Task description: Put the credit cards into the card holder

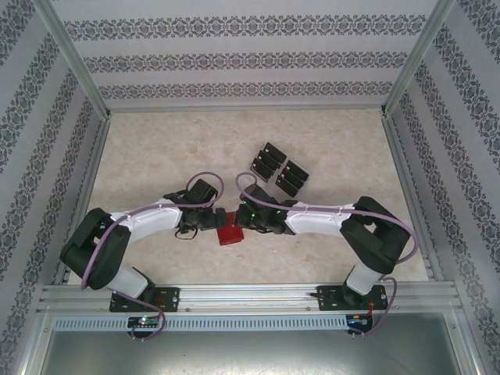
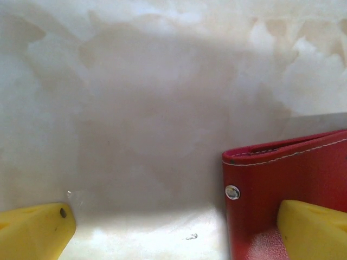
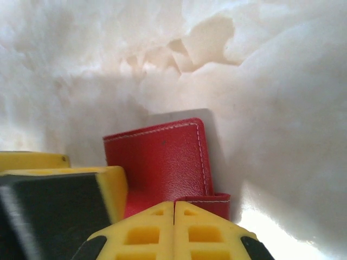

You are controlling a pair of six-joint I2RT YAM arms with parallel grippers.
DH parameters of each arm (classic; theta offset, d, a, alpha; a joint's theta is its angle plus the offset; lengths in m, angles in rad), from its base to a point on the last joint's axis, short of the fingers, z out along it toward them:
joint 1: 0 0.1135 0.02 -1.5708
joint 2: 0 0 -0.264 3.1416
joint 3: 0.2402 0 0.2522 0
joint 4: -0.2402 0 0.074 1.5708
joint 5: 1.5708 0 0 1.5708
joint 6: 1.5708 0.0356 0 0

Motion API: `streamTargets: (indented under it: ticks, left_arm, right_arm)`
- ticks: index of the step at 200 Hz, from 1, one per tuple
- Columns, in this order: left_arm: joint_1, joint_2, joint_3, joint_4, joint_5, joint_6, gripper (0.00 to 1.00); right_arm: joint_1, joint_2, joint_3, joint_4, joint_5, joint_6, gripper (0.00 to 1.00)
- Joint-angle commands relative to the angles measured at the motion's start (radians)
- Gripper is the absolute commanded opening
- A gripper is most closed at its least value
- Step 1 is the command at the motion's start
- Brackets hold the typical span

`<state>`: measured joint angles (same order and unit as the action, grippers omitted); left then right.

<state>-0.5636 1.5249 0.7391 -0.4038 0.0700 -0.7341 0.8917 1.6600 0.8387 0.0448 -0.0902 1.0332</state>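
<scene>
The card holder lies closed and flat on the marbled table, its red stitched cover facing up. A small metal stud shows near one edge of the cover, and a short red tab sticks out at another edge.

The left gripper sits low at the card holder's left side with its jaws spread wide. One yellow finger hangs over the red cover. The other finger is over bare table, well clear of the leather. Nothing is held between them.

The right gripper comes in from the card holder's right side. Its two yellow fingers are pressed together and their tips are right at the red tab. I cannot tell whether the tab is caught between them or only touches them.

The credit cards are beyond the card holder, a little to the right and well apart from it. They are black and stand in two short slanted rows, side by side.

Both arms bend inward from either side, so the card holder lies between the two wrists. Patterned walls close in the table on the three sides beyond it.
</scene>
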Motion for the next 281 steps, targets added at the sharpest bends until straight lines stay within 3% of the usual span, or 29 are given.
streamTargets:
  ticks: [1,77,128,192,281]
  left_arm:
    - [-0.013,0.114,-0.072,-0.029,0.0,0.032,1.0]
    - [0.011,-0.123,0.042,-0.142,-0.036,0.015,1.0]
    - [0.046,-0.198,0.134,-0.128,0.069,0.013,1.0]
    - [0.046,-0.2,0.074,-0.025,0.157,-0.045,1.0]
    - [0.045,-0.15,0.035,0.022,0.145,-0.067,1.0]
  right_arm:
    - [-0.016,-0.043,-0.05,0.124,-0.035,0.047,0.0]
    - [-0.025,-0.172,-0.098,0.114,-0.045,0.005,0.0]
    - [-0.025,-0.226,-0.04,0.025,-0.018,-0.024,0.0]
    - [-0.014,-0.191,0.0,0.015,-0.015,-0.023,0.0]
    - [-0.007,-0.183,0.001,0.014,-0.009,-0.018,0.0]
